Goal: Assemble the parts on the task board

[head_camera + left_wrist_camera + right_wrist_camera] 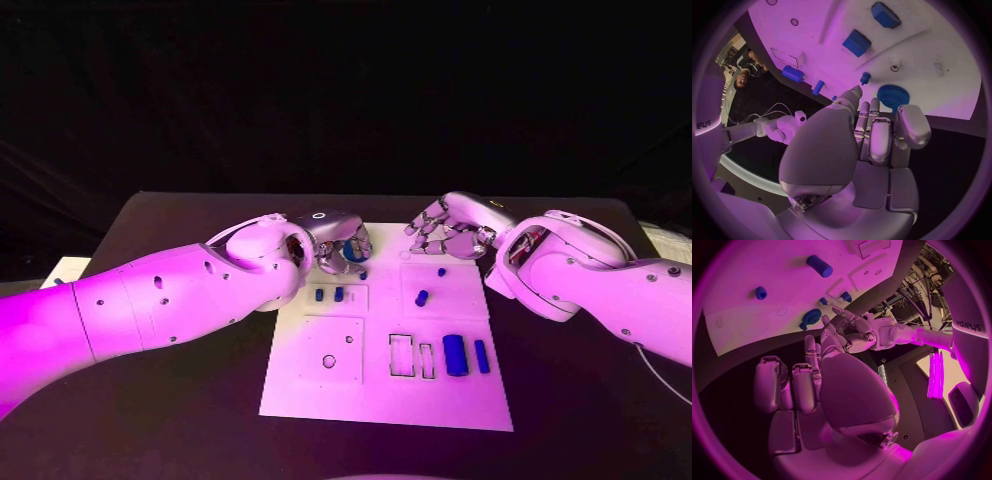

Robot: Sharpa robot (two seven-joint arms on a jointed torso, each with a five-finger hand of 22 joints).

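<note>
Task board (387, 400) on black table (173, 400), both robot hands empty, fingers apart, blue gear (892, 95) nearby

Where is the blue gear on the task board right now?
In the head view the blue gear lies at the task board's far edge, on its left half, right under the left hand.

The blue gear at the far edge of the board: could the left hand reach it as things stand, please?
Probably yes: the left hand hovers just short of the blue gear, holding nothing, with nothing between them.
</note>
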